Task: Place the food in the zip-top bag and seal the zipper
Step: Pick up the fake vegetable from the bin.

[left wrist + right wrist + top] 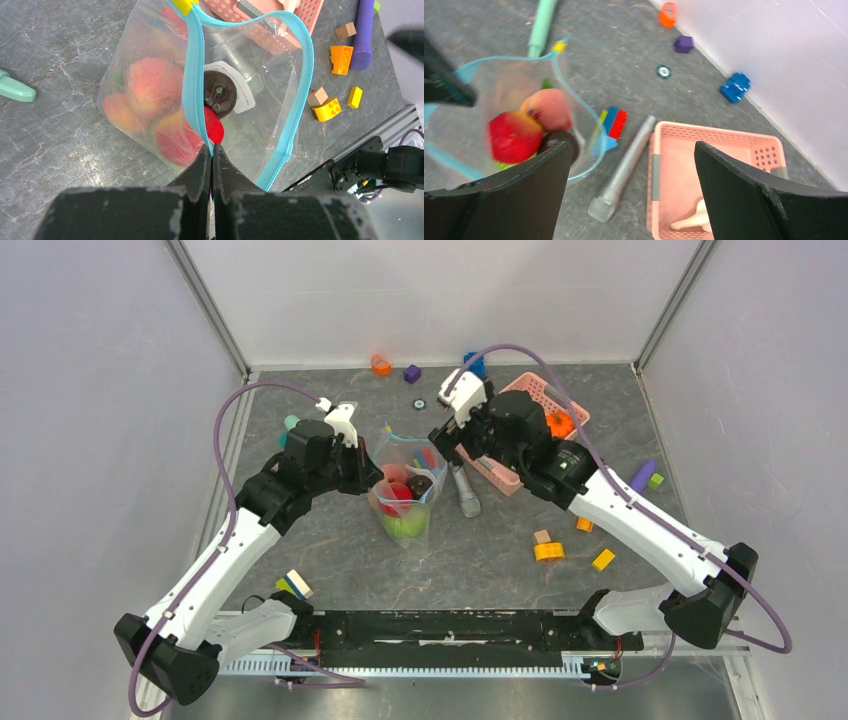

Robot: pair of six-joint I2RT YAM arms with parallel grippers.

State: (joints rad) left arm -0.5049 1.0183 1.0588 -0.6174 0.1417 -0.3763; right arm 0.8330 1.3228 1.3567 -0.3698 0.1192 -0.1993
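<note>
Well, left pincer (211, 149) pinches the zipper (192, 75) (right pincer (631, 150) hovers agape).

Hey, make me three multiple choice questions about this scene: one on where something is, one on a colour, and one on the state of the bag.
1. Where is the grey microphone?
A. Lying between the zip-top bag and the pink basket.
B. Inside the basket.
C. Inside the bag.

2. What colour is the slider on the zipper?
A. Red.
B. Yellow.
C. Black.

3. How is the bag's mouth?
A. Sealed end to end.
B. Folded under the bag.
C. Open.

Answers:
1 A: the right wrist view shows it outside both, alongside the basket wall.
2 B: it sits yellow at the end of the teal strip.
3 C: the zipper sides spread in a loop, with the left gripper jaws shut on one side.
</note>
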